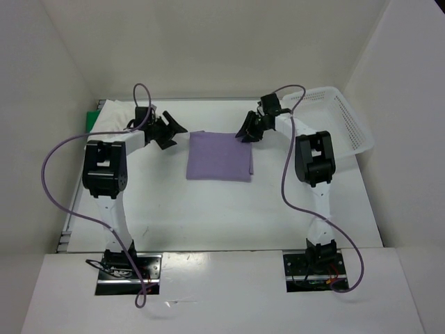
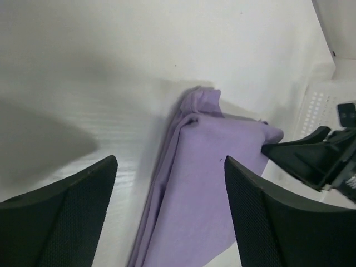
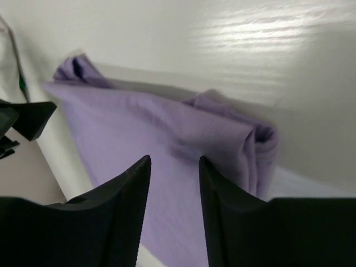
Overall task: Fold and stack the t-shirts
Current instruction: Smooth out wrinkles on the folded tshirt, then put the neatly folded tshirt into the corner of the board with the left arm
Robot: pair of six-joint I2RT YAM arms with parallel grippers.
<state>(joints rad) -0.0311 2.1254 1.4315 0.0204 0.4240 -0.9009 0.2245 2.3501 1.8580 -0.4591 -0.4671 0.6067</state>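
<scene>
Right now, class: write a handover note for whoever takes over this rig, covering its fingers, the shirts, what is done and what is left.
Left gripper: fingers open, holding nothing, by the lavender shirt.
Right gripper: fingers open, empty, at that shirt's far right corner.
Done: lavender shirt folded, lying flat between the arms.
Green shirt and what looks like a white shirt: far left edge, fold state unclear.
Left: stack the lavender shirt on those two.

left end effector: jaws spread, empty | lavender t-shirt: folded, flat on table
</scene>
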